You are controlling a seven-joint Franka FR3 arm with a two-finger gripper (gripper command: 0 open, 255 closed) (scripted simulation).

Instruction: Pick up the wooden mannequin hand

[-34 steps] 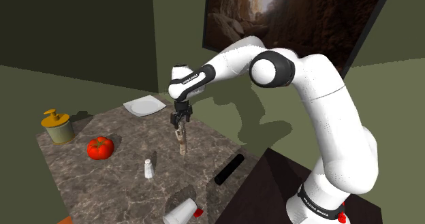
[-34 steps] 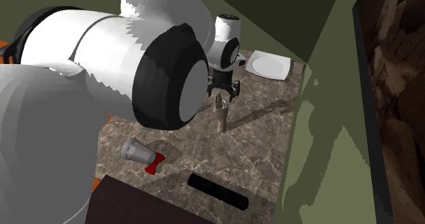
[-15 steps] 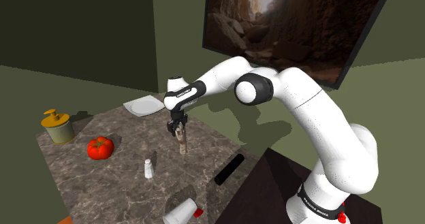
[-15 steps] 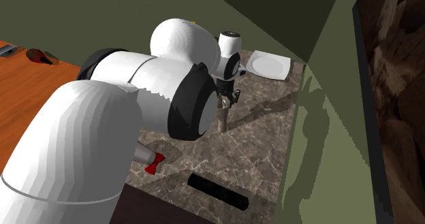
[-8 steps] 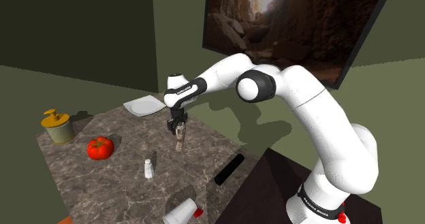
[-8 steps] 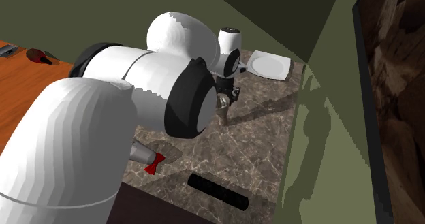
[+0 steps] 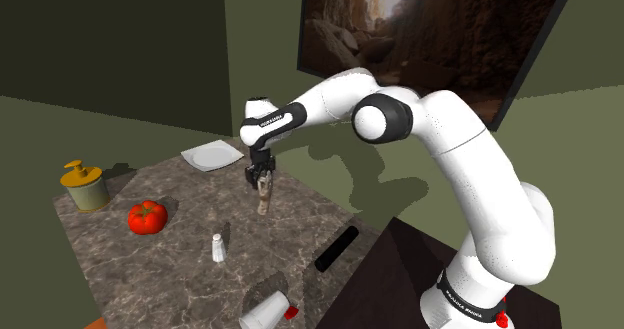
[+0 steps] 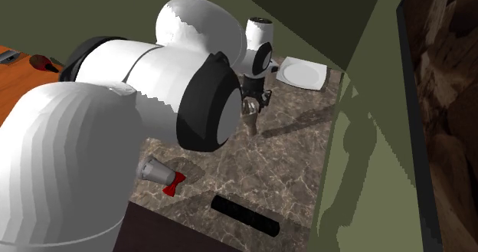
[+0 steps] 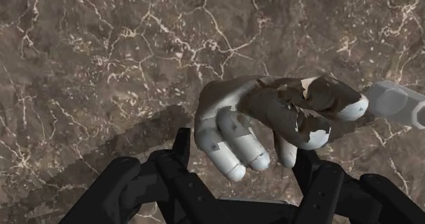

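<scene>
The mannequin hand (image 7: 264, 195), pale grey and brown with jointed fingers, hangs upright just above the dark marble tabletop (image 7: 160, 272). My black gripper (image 7: 259, 176) is shut on its upper part. In the second exterior view the mannequin hand (image 8: 250, 118) sits below the gripper (image 8: 256, 102), just right of the big white arm. In the wrist view the two black fingers (image 9: 181, 148) clasp the mannequin hand (image 9: 272, 117) from both sides; the gripper (image 9: 245, 163) casts a shadow on the marble underneath.
A white plate (image 7: 212, 156) lies at the table's far edge. A yellow canister (image 7: 84, 187), a red tomato (image 7: 147, 217) and a small white shaker (image 7: 217, 247) stand toward the shoulder view's left. A black bar (image 7: 337, 249) and a tipped cup (image 7: 268, 312) lie near the front.
The gripper has come down onto the mannequin hand and closed on it. Over the last second it has risen a little with the hand, whose base has left the marble.
</scene>
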